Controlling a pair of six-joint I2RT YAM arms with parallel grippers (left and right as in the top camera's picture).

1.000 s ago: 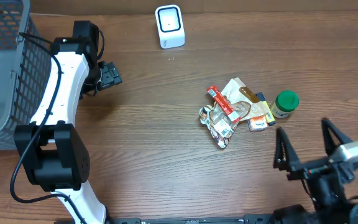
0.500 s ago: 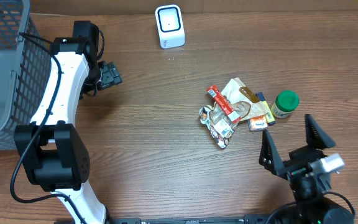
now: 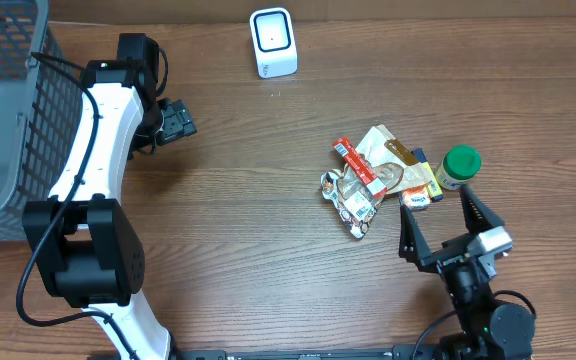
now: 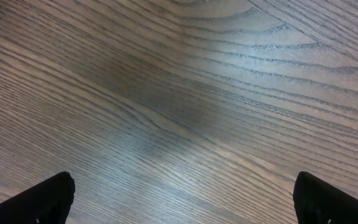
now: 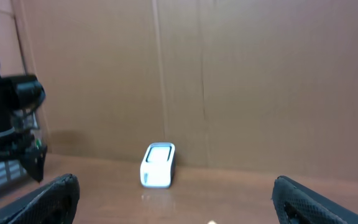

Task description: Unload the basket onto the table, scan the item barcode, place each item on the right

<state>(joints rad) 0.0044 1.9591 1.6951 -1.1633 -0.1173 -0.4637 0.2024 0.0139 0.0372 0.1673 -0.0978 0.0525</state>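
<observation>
Right gripper, spread like the left gripper, neared the pile; basket contents unclear.

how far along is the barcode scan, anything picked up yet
Done: nothing yet. The pile of packets and the green-lidded jar lie far from the scanner. In hand: the right gripper hangs open and empty beside the pile; the left gripper is open over bare table. Left: grasp an item, carry it to the scanner, show its barcode.
</observation>
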